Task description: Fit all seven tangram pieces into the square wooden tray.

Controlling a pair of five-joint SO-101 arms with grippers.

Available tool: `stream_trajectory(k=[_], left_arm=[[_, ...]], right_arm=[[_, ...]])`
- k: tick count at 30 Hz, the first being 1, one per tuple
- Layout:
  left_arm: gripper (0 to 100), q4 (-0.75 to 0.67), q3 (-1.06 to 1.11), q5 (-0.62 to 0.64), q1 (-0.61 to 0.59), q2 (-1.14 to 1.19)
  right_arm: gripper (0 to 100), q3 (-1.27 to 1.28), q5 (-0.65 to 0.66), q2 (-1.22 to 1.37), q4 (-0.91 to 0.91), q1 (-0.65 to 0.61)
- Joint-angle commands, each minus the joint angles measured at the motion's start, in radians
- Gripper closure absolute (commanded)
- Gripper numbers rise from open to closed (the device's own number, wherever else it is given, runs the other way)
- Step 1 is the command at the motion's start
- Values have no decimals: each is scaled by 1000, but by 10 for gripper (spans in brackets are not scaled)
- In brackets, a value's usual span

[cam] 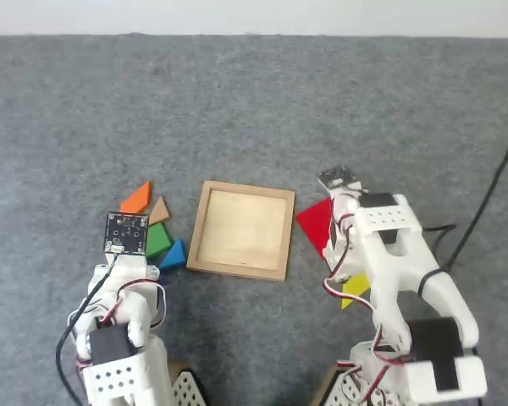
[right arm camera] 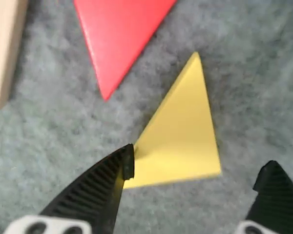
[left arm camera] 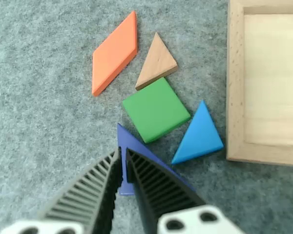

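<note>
We take this for a robotics lab: the left arm (cam: 118, 347) and right arm (cam: 402, 254), wiring bare, stand at a table (cam: 237, 101) covered in grey felt, plain white wall (cam: 254, 15) behind.

You have seven tangram pieces on the counter. Five of them are triangles: one red triangle (right arm camera: 122, 34), one yellow triangle (right arm camera: 183, 136), one light blue triangle (left arm camera: 200, 136), one dark blue triangle (left arm camera: 129, 141) and one bare-wood triangle (left arm camera: 157, 63). The other two are one green square (left arm camera: 156, 109) and one orange parallelogram (left arm camera: 115, 53). Five pieces sit on one side of the tray and two on the other. There is one square wooden tray (cam: 195, 228). You have two arms, one left arm (cam: 118, 338) and one right arm (cam: 398, 271), each with one pair of jaws. One black cable (cam: 491, 194) crosses the counter.
</note>
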Motion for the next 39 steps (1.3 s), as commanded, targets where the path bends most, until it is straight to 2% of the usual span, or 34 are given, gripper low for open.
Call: stream_trajectory(k=[1, 8, 10, 14, 16, 26, 32, 35, 39], left_arm=[[985, 6, -8, 6, 6, -20], [985, 6, -8, 6, 6, -20], [985, 6, -8, 6, 6, -20], [985, 6, -8, 6, 6, -20], [985, 6, -8, 6, 6, -20], [985, 6, -8, 6, 6, -20], [985, 6, -8, 6, 6, -20], [985, 6, -8, 6, 6, -20], [985, 6, -8, 6, 6, -20]], right_arm=[[612, 3, -34, 33, -79, 12], [634, -23, -115, 87, -82, 10], [700, -23, -112, 90, -71, 10], [895, -23, -107, 91, -58, 12], [954, -23, -107, 90, -62, 12], [936, -143, -100, 82, 16, 21], [882, -195, 98, -42, 225, 88], [823, -183, 172, -229, 292, 110], [769, -103, 370, -516, 438, 67]])
